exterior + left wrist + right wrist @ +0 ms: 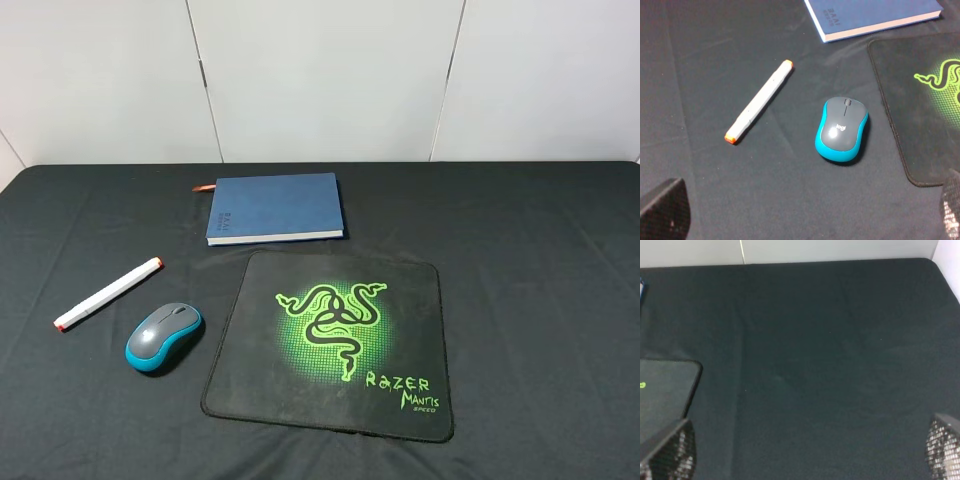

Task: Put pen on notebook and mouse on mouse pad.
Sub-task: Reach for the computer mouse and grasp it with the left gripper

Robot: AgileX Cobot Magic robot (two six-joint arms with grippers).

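Your mouse pad (250, 370), lettered "RAZER MANTIS" in green, lies nearest. The mouse (164, 336) sits just left of it on the black cloth (540, 300), the pen (108, 293) farther left, apart from the notebook (275, 207) beyond; its cover print is unreadable. Left gripper (805, 215) and right gripper (805, 452) hang above the cloth, the left spread wide, the right shut, gripping nothing.

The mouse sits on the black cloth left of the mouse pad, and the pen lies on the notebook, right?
Not quite. The pen lies on the cloth, apart from the notebook and beside the mouse, as the exterior high view shows. The mouse is indeed left of the mouse pad.
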